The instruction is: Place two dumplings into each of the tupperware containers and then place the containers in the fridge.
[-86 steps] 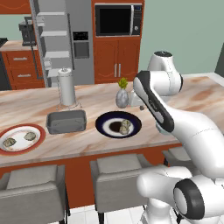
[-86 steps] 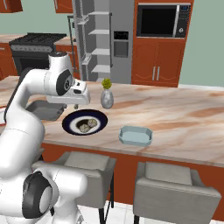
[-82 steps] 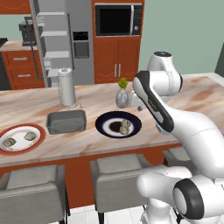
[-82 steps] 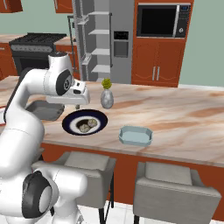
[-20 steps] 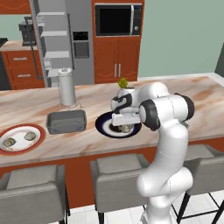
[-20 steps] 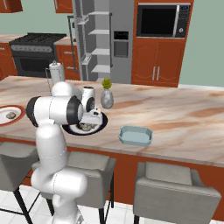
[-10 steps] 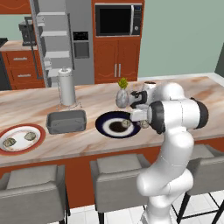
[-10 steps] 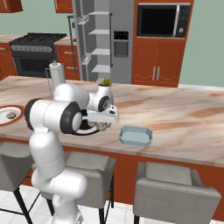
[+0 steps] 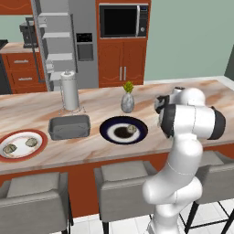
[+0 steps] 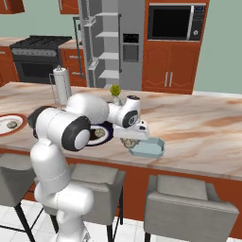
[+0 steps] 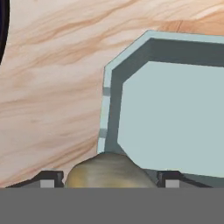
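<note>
While half-hidden, dumpling (image 11: 108,171) in tool (image 11: 107,178), tub (image 11: 173,113) cropped.

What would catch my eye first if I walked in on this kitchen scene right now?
Most likely the big white robot arm bent over the marble counter, its gripper holding a dumpling at the edge of a light blue tub. Next, the dark blue plate with one dumpling left on it, beside a small vase. Farther left sit a dark grey tub and a red-rimmed plate with two more dumplings.
</note>
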